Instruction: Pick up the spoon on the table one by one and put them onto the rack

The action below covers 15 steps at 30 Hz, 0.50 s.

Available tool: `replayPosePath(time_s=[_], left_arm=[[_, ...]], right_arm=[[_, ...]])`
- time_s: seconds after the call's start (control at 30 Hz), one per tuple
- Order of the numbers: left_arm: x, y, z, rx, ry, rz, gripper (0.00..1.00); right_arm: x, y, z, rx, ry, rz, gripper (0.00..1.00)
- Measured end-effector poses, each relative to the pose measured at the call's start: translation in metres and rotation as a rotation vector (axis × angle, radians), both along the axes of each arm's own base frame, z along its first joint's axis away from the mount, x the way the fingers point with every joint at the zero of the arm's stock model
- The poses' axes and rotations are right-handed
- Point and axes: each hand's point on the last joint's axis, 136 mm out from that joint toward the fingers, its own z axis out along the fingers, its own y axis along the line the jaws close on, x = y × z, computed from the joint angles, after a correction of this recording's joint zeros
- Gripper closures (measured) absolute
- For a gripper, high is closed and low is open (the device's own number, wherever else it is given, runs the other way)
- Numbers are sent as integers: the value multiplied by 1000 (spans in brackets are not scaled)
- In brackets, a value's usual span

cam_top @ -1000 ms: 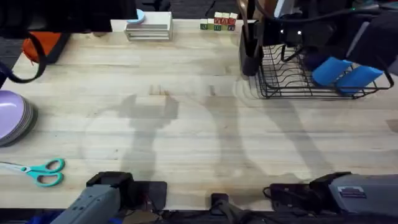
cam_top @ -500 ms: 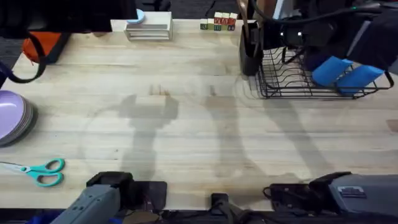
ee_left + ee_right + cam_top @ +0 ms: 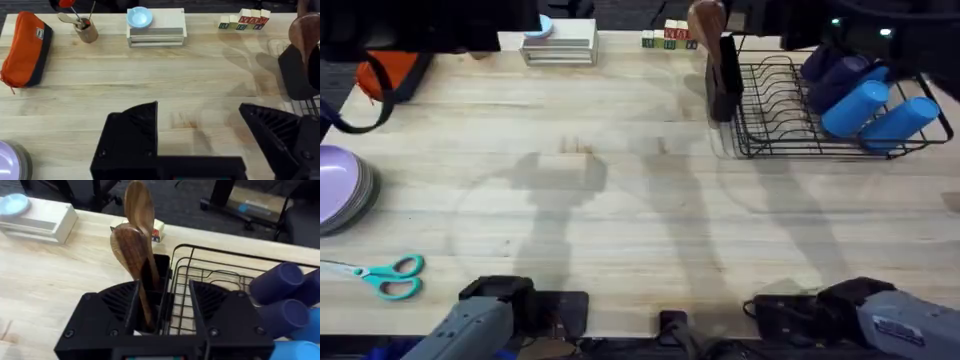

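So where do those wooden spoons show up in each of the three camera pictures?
Overhead: the spoons stand in the rack's black utensil holder, top centre-right.
Left wrist: one spoon bowl at the right edge, above the holder.
Right wrist: two spoons centre, bowls up, in the holder.
Shared landmark: the letter blocks beside them.

We see the middle of the surface (image 3: 650, 200) open from front to back. Scissors (image 3: 385, 275) and plates (image 3: 340, 188) crowd its left edge, a tray stand (image 3: 560, 45) and blocks (image 3: 670, 38) line the back, and the rack (image 3: 830, 120) with blue cups (image 3: 875, 110) fills the right rear
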Motion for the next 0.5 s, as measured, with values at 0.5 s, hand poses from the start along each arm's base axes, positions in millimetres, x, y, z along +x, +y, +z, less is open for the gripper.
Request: replayPosePath(time_s=[0.5], left_arm=[[-1,0,-2,0,10,0,7]], right_arm=[[-56,-19,48,-84,-88,36,8]])
